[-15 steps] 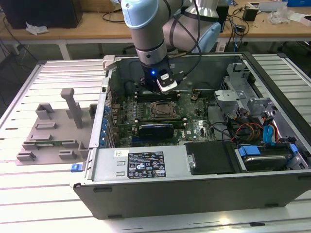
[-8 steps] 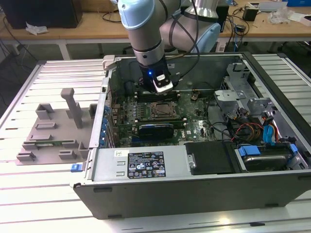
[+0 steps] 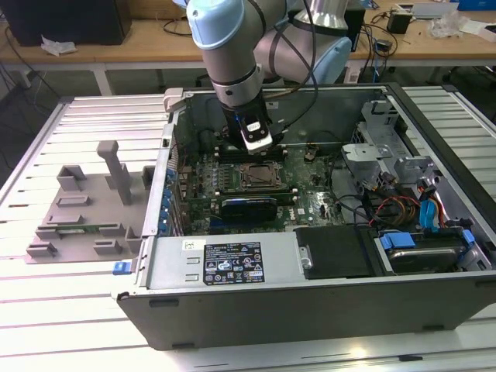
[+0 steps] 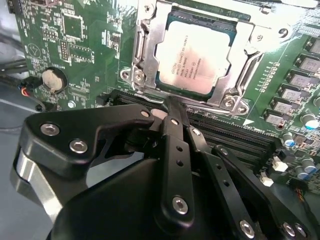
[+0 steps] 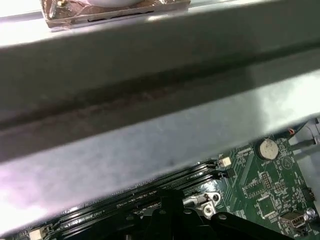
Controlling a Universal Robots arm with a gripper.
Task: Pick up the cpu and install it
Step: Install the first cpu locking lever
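The tool (image 4: 172, 107), fingers together, hovers just beside the socket-seated cpu (image 4: 195, 60), its top unobstructed.

Slatted table (image 3: 46, 325): PC case (image 3: 310, 294), tray (image 3: 77, 225)

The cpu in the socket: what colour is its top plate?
Silvery-grey metal with dark print, seen best in the second wrist view: the cpu.

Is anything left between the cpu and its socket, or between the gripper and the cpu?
Nothing visible. In the second wrist view the cpu already lies inside the metal socket frame, and the gripper sits just beside the frame, over the black memory slots.
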